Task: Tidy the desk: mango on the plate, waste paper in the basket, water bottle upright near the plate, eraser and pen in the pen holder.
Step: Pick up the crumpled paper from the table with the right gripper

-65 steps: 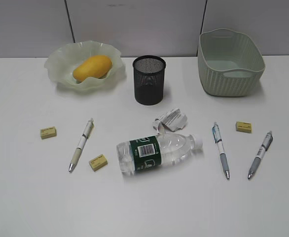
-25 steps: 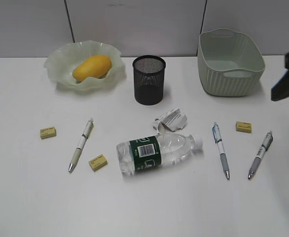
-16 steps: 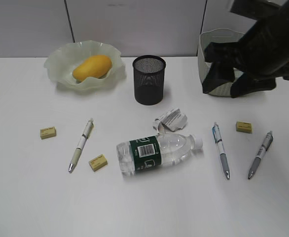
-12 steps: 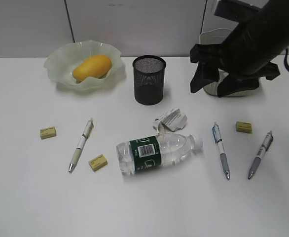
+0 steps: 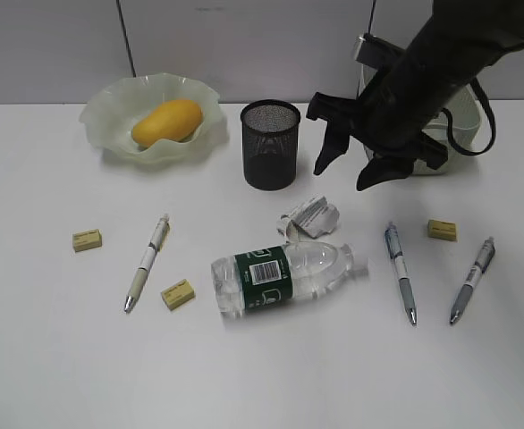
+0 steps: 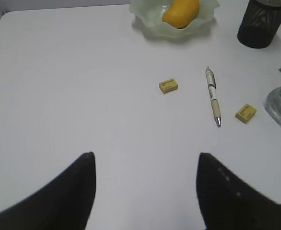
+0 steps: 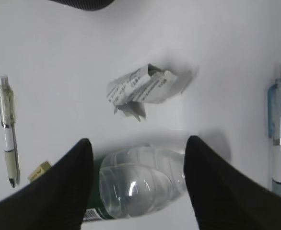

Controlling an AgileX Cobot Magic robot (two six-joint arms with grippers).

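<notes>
The mango [image 5: 166,121] lies in the wavy-rimmed plate [image 5: 110,116] at the back left. The waste paper [image 5: 308,217] sits mid-desk, just behind the water bottle [image 5: 280,275], which lies on its side. My right gripper [image 5: 344,174] hangs open above and just behind the waste paper [image 7: 140,88]; in its wrist view the bottle [image 7: 140,184] shows between its fingers [image 7: 73,191], with nothing held. The black mesh pen holder [image 5: 270,143] stands left of that gripper. My left gripper [image 6: 146,157] is open over bare desk, out of the exterior view.
The basket [image 5: 459,134] is partly hidden behind the right arm. Erasers lie at the left [image 5: 88,239], front left [image 5: 179,294] and right [image 5: 442,230]. Pens lie at the left [image 5: 147,262] and right [image 5: 400,271], [image 5: 472,279].
The right arm came in from the right edge and swept left across the basket to above the waste paper. No object on the desk moved.
</notes>
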